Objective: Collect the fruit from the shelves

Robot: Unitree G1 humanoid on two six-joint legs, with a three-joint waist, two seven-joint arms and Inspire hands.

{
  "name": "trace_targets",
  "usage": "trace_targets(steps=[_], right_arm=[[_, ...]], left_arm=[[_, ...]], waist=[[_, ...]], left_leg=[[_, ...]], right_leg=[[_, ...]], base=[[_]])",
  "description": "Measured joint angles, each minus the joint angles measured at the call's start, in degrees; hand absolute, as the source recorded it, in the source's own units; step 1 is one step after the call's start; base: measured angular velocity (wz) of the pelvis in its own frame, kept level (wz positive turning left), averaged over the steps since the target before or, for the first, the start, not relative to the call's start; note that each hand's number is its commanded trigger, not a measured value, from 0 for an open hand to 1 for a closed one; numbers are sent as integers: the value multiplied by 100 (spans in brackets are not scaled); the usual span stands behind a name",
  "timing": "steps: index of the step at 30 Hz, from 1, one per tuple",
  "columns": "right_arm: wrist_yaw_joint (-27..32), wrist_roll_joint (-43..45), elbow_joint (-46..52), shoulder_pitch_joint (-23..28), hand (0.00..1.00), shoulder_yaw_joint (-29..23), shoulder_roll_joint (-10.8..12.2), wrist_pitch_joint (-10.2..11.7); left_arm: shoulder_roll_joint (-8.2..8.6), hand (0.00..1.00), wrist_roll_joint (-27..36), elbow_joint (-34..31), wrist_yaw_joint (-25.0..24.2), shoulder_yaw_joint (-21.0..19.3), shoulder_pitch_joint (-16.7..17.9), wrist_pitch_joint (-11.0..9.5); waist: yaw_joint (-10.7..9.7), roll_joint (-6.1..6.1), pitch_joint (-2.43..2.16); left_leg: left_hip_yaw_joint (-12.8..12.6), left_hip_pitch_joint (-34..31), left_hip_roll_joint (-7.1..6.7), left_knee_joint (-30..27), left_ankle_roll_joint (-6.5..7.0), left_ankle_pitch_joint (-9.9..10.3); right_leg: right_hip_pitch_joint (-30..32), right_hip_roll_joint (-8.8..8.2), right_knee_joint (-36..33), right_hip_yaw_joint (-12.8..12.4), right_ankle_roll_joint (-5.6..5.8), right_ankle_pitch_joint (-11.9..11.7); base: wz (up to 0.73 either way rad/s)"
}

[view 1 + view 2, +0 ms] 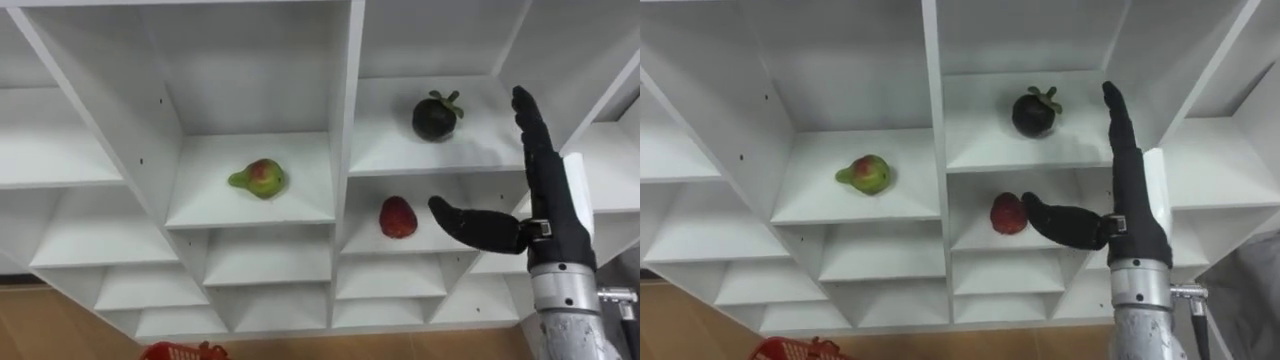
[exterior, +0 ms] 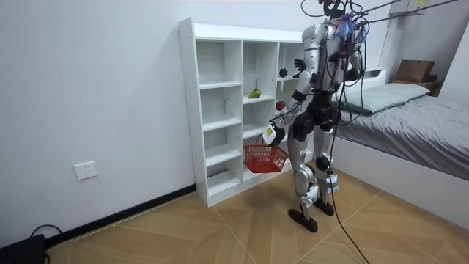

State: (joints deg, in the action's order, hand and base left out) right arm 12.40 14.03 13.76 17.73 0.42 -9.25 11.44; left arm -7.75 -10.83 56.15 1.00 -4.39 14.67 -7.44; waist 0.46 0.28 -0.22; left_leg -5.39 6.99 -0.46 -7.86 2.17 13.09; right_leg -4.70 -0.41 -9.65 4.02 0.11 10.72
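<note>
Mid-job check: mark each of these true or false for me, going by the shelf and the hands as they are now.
1. The right hand is open, fingers straight, raised before the closet. True.
2. The right hand grips the red fruit. False: the red fruit lies ungrasped on its shelf, with the thumb beside it.
3. The dark fruit sits one shelf above the red fruit. True.
4. The pear shares a compartment with the dark fruit. False: the pear lies alone in the column to their left.
5. The red basket stands on the floor. False: the red basket hangs clear of the floor at the left hand.
</note>
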Motion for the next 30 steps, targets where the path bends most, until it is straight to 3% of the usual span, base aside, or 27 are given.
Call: trace_targets(steps=[12, 16, 23, 30], right_arm=[[-7, -387, 14, -633, 0, -15, -73, 0], [1, -516, -57, -662, 0, -31, -196, 0], [11, -526, -408, -728, 0, -217, -221, -2], [4, -928, -658, -1033, 0, -240, -466, -155]], left_arm=[[-21, 100, -18, 0, -208, -5, 17, 46], [-26, 100, -115, -9, -267, 5, 6, 59], [-41, 100, -128, -104, -283, 3, 11, 98], [-56, 100, -111, -108, -276, 5, -8, 269]], waist=[[17, -104, 2], [-4, -170, 3], [-1, -170, 10], [-5, -213, 25]], left_leg=[[90, -49, 2, -103, -8, -5], [133, -78, -3, -139, -7, -5], [149, -94, -2, -154, -7, -4], [224, -132, -5, -153, -7, -4]], right_leg=[[-33, -7, -6, 93, -19, -20], [-39, -17, -4, 142, -15, -30], [-39, -21, -4, 173, -15, -37], [-26, -22, -3, 234, -15, -37]], base=[[4], [4], [1], [3]])
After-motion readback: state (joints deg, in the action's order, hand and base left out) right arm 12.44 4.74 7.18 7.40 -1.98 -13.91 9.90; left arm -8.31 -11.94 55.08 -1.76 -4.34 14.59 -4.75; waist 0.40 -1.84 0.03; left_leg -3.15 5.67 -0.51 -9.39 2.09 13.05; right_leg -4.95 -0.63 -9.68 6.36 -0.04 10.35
